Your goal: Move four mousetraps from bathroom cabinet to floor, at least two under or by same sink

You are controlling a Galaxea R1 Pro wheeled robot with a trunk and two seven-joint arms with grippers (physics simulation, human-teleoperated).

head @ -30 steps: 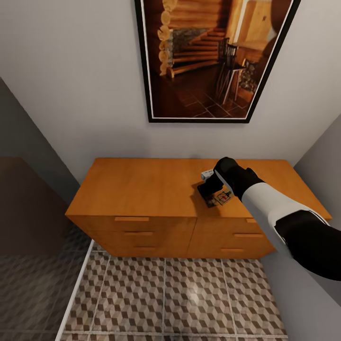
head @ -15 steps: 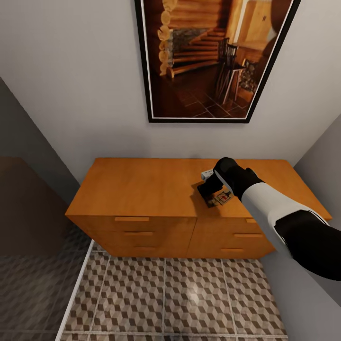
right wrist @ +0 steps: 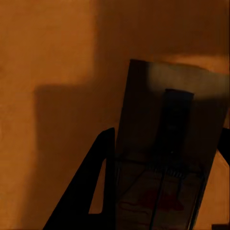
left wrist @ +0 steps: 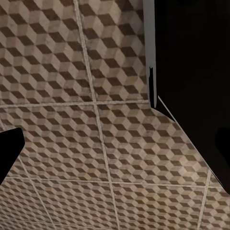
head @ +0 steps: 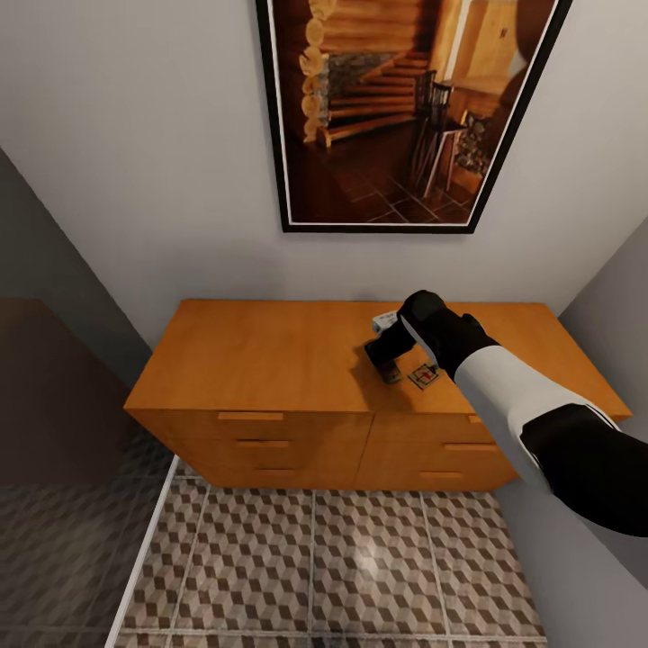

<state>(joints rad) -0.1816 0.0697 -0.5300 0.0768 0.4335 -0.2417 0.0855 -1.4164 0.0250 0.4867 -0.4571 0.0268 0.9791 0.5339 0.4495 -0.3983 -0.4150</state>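
My right hand (head: 389, 358) has lifted and shifted left since a second ago; it grasps one mousetrap (right wrist: 165, 158). Another trap (head: 423, 375) lies uncovered on the cabinet (head: 270, 360); pickup looks done, floor placement next.

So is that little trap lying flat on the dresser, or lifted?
Cannot tell for sure. The mousetrap looks flat on the cabinet top; the right hand sits just beside it.
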